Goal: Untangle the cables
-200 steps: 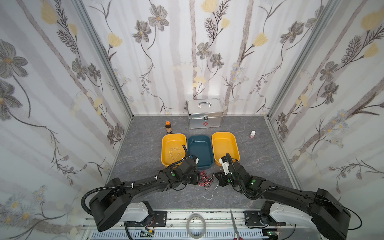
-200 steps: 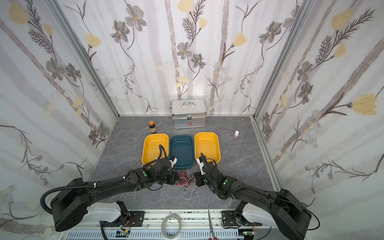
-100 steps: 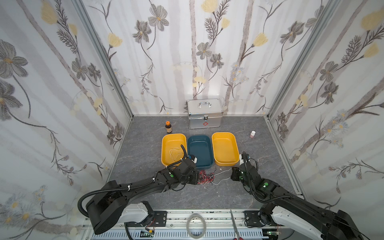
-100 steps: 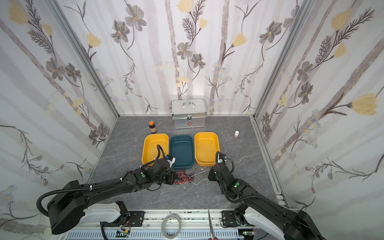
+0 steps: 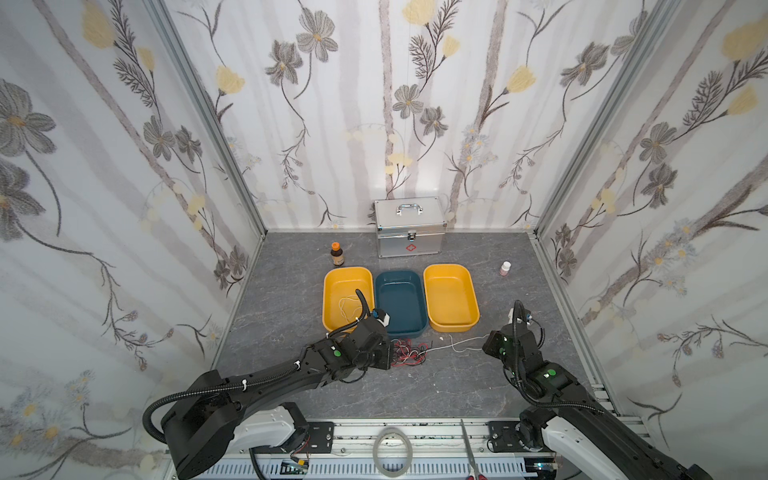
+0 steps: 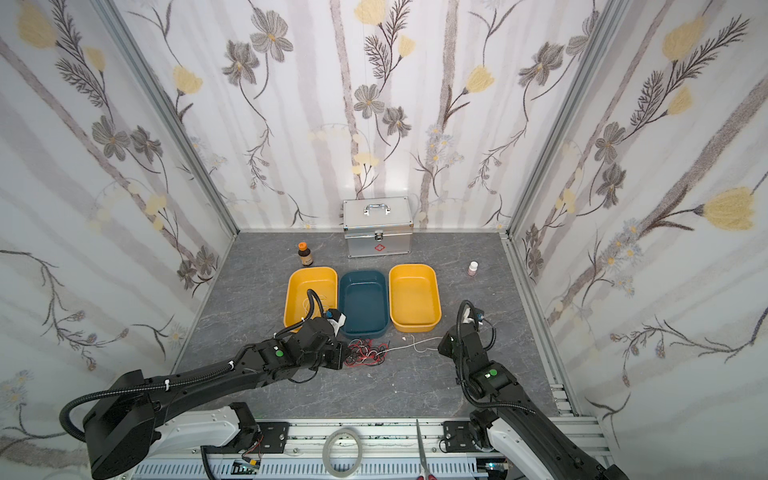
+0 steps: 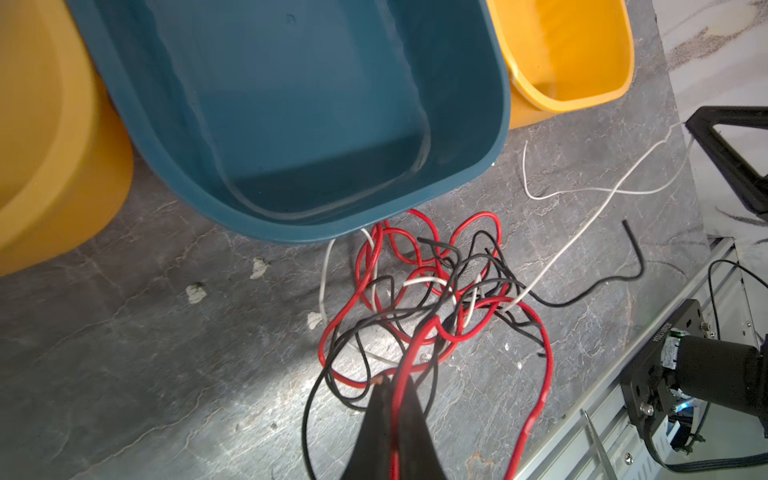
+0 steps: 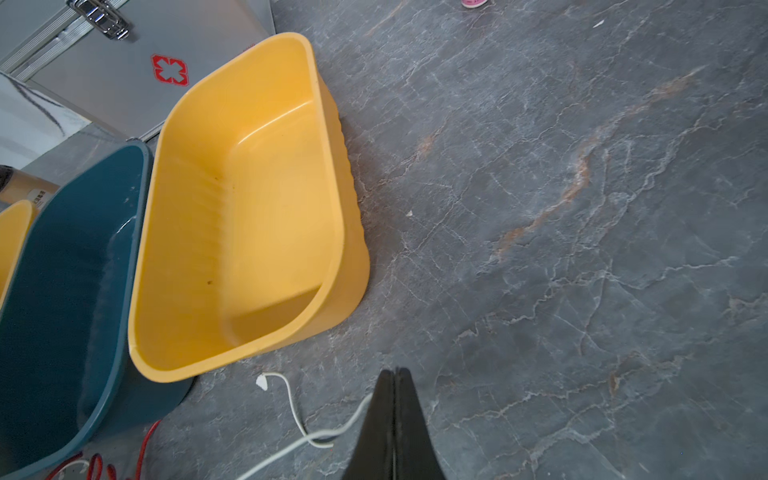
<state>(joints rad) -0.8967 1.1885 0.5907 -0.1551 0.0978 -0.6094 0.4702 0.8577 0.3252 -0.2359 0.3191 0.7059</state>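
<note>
Red cable (image 7: 417, 345) in left end effector (image 7: 395, 381)

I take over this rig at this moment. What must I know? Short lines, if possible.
Left gripper: shut on a red cable at the tangle.
Right gripper: shut on a white cable, drawn out rightward from the tangle.
Done: a loose white cable lies in the left yellow tray.
Left: the tangle, red and black, is knotted in front of the blue tray.
</note>
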